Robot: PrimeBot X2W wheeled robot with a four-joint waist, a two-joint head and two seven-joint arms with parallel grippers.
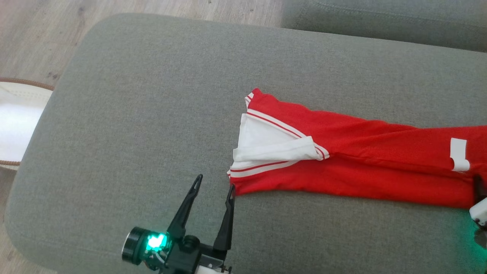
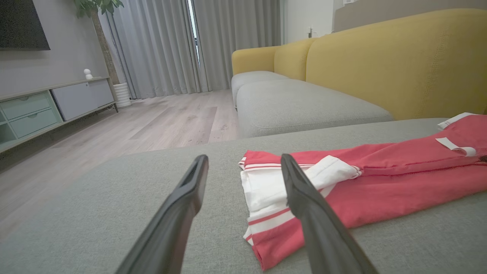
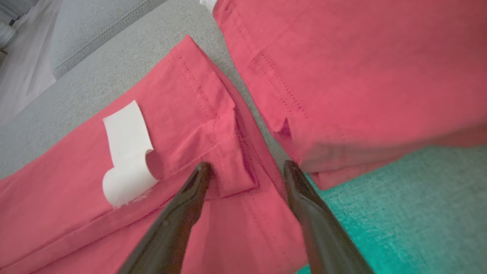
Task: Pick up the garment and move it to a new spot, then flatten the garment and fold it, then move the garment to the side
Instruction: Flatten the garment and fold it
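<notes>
Red garment [image 1: 361, 152] with white trim lies stretched along the grey cushion [image 1: 152, 95], left gripper [image 1: 215, 182] spread wide at its white-trimmed end with one finger near the corner, right gripper [image 3: 247, 166] also spread, fingertips straddling a fold at the other end.

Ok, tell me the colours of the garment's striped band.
White with a thin red stripe; the striped band shows best in the head view.

The red garment [image 1: 361, 171] is smooth, matt cloth with stitched seams. The grey cushion [image 1: 152, 114] is coarse woven fabric. The dark fingers [image 3: 179, 220] look matt.
</notes>
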